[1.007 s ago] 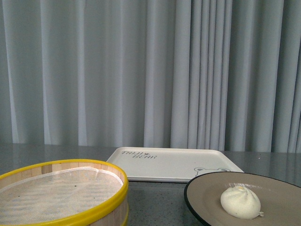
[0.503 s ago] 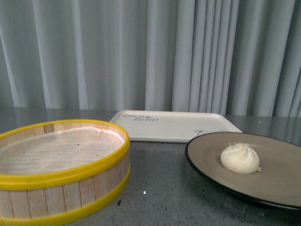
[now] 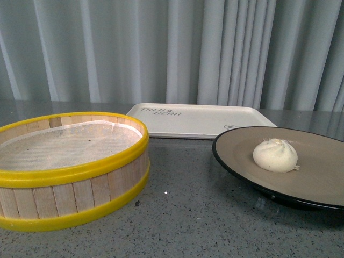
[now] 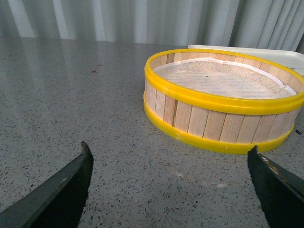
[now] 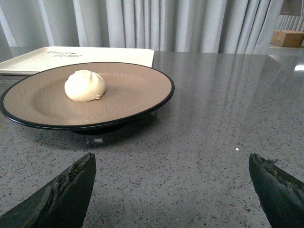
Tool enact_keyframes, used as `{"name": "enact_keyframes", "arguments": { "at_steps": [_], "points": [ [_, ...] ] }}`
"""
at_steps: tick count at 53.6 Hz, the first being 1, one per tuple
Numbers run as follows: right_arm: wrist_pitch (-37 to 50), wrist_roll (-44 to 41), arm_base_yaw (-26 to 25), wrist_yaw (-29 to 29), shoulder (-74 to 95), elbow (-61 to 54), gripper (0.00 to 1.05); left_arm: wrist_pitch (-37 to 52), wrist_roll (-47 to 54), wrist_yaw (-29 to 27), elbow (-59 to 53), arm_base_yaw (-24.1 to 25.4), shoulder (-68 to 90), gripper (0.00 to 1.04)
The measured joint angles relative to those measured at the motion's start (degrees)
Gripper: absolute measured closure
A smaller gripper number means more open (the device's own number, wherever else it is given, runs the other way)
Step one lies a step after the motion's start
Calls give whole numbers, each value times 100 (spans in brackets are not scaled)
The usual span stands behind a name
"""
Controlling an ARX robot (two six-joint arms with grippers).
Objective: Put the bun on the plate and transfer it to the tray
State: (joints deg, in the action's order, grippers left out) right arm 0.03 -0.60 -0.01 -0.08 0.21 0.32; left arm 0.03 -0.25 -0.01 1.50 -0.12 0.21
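The cream-white bun [image 3: 275, 155] [image 5: 85, 86] rests on the beige plate [image 3: 317, 177] [image 5: 137, 88] with the black rim, at the right of the front view. Behind it lies the cream tray [image 3: 199, 119] [image 5: 118, 56] [image 4: 266, 52] with dark lettering. No arm shows in the front view. My right gripper [image 5: 172, 159] hangs open over bare counter, short of the plate, nothing between its fingers. Open too is my left gripper [image 4: 169, 153], which sits over the counter in front of the steamer basket, holding nothing.
A wooden steamer basket [image 3: 70, 166] [image 4: 223, 97] with yellow rims and a white liner stands at the left. Grey speckled counter runs to a grey curtain behind. A wooden block [image 5: 288, 38] sits far off in the right wrist view.
The front view has tilted downward: basket, tray and plate sit higher in frame and more counter shows in front. The bun stays on the plate.
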Motion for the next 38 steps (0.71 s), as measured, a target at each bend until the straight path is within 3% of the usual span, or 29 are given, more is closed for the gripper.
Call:
{"name": "enact_keyframes", "arguments": {
  "at_steps": [14, 19, 22, 32, 38],
  "points": [
    [-4, 20, 4, 39, 4, 0, 8, 0, 0, 0, 0, 0, 0, 7],
    [160, 243, 483, 1158, 752, 240, 8, 0, 0, -7, 0, 0, 2, 7],
    [358, 105, 654, 1158, 1287, 481, 8, 0, 0, -11, 0, 0, 0, 7],
    [74, -1873, 1202, 623, 2789, 1508, 8, 0, 0, -4, 0, 0, 0, 7],
    [-595, -3648, 1609, 494, 3438, 2017, 8, 0, 2, 0, 0, 0, 0, 7]
  ]
}}
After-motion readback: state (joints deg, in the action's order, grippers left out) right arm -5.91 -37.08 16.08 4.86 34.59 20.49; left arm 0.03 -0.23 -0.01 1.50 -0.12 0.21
